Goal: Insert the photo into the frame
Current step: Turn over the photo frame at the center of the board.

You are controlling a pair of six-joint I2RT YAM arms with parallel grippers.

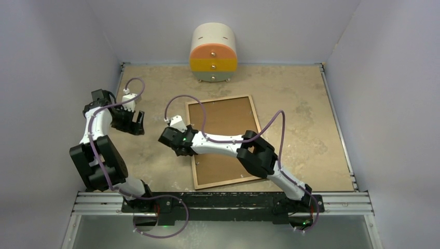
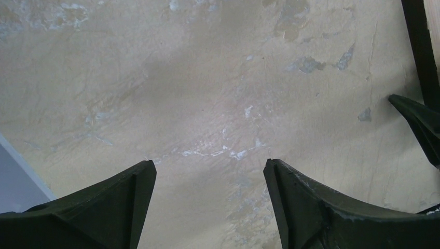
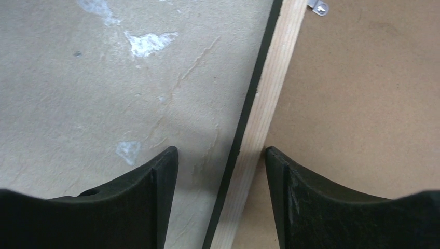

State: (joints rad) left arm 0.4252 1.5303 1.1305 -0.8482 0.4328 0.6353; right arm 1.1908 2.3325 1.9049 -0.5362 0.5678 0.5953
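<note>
You had the frame point(image 1: 223, 183) lying back-up near the middle of the table point(image 1: 306, 109). Its long sides ran away from the arms at a slight tilt. The brown backing board point(image 1: 223, 116) filled it inside the light wooden rim. Whether the photo sat beneath that board could not be told from any view.

Your right arm point(image 1: 218, 141) reached across the board from the near right, and the right jaws stood at the frame's left long side. In the right wrist view they were open. One finger point(image 3: 155, 197) hung over bare table and the other point(image 3: 311, 202) over the board. The wooden rail point(image 3: 265, 104), with its thin black outer edge, ran up between them. Nothing was clamped, and whether the fingertips touched anything could not be seen. A small metal tab point(image 3: 317, 6) sat at the rail's inner edge farther along.

Your left arm point(image 1: 96, 155) was bent out to the left, with the left jaws off to the left of the frame, apart from it. They were open too, with only mottled beige table showing between the fingers point(image 2: 104, 207). At the right edge of that view the frame's black edge just showed.

A rounded cream, orange and yellow drawer unit point(image 1: 214, 54) stood against the far wall.
</note>
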